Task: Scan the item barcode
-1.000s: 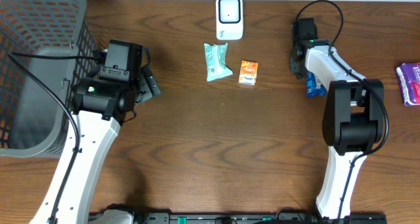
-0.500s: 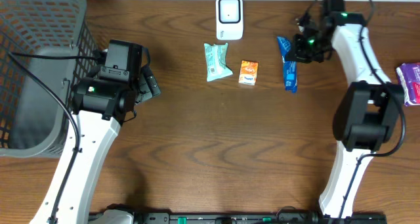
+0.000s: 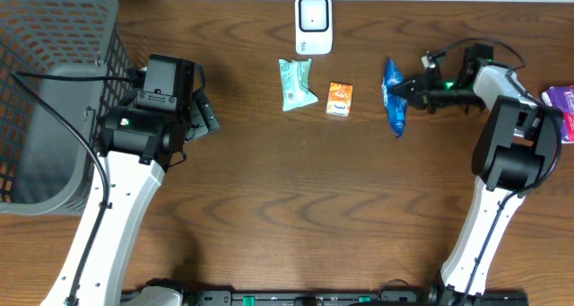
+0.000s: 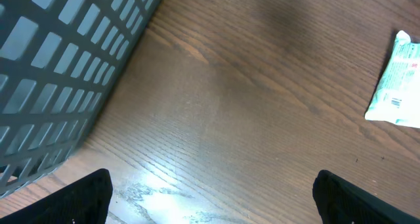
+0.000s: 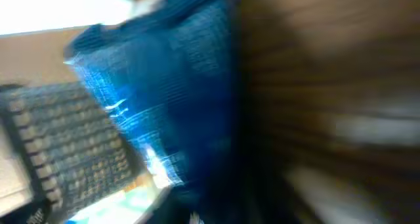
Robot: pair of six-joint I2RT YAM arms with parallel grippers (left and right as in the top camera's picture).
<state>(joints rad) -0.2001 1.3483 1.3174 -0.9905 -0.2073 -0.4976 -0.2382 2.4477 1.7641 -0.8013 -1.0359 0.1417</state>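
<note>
**Blue packet by the right gripper, short of the scanner**

The blue packet [image 3: 393,95] is showing right of the middle, at the tips of the right gripper [image 3: 415,85], on the near side of the white scanner [image 3: 314,23] and to its right. It is looking like a thin, crinkly film pouch: probably light, soft and slippery, likely to bend if pinched at one end. A hold across a sealed edge should be leaving the barcode face uncovered. The wrist view is smearing badly, so I cannot tell whether the jaws are gripping it or letting go.

The table [image 3: 296,207] is offering wide bare wood along the near half. The grey basket [image 3: 99,37] is filling the far left corner, well apart. The left gripper [image 3: 204,113] is hanging beside it, jaws spread wide and empty. A purple packet [image 3: 560,101] is sitting at the right edge. The green packet [image 3: 296,83] and orange packet [image 3: 339,100] are crowding the space just before the scanner, so the clearer approach seems to be from the right.
</note>
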